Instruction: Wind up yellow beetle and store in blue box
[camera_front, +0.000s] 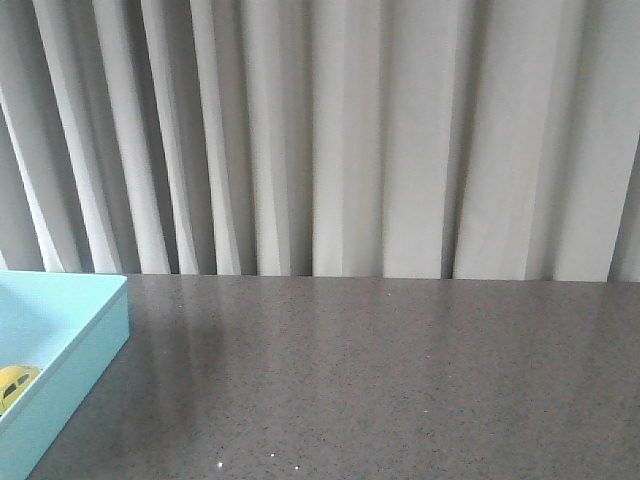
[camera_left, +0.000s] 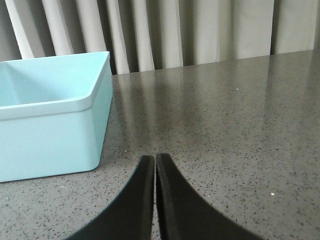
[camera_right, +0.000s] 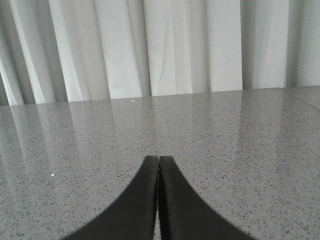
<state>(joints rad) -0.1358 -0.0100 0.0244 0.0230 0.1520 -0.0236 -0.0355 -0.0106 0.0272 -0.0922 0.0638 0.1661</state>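
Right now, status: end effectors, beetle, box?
Left end effector shut, empty, beside blue box. Right end effector shut, empty. Yellow beetle already inside box. Nothing in the way.

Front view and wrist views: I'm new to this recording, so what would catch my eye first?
The large light blue shallow box at the left edge of the grey speckled table, with the small bright yellow toy beetle already inside it. Both black hands, left hand and right hand, are shut on nothing, low over the tabletop before pleated white curtains.
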